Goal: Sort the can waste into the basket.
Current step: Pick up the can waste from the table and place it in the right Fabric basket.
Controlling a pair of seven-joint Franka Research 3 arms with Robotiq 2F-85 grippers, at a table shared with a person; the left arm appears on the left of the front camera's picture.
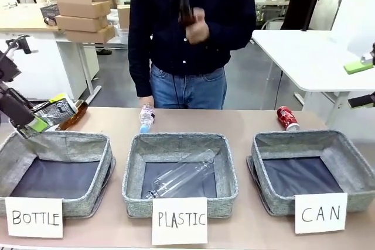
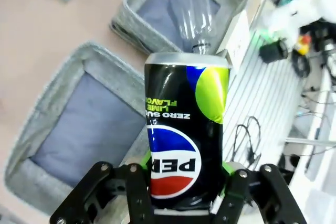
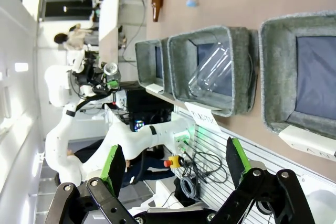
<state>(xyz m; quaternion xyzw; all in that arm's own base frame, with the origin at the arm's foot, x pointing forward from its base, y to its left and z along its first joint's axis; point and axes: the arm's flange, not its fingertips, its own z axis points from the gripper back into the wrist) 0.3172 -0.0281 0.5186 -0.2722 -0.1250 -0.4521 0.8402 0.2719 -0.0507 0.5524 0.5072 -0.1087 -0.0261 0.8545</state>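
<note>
Left wrist view: left fingers point(image 2: 137, 195) clamp the black can point(image 2: 184, 129).

white arms, black grippers, a navy shirt

the left gripper point(image 2: 185, 163) is black jointed linkage with silver screw heads and green pads point(image 2: 227, 169). the right gripper point(image 3: 173, 161), low in its frame, looks the same. the left arm point(image 3: 60, 129), at that frame's left, has rounded white links. the person point(image 1: 164, 33), top centre, wears a long-sleeved navy buttoned shirt and blue jeans point(image 1: 187, 89).
</note>
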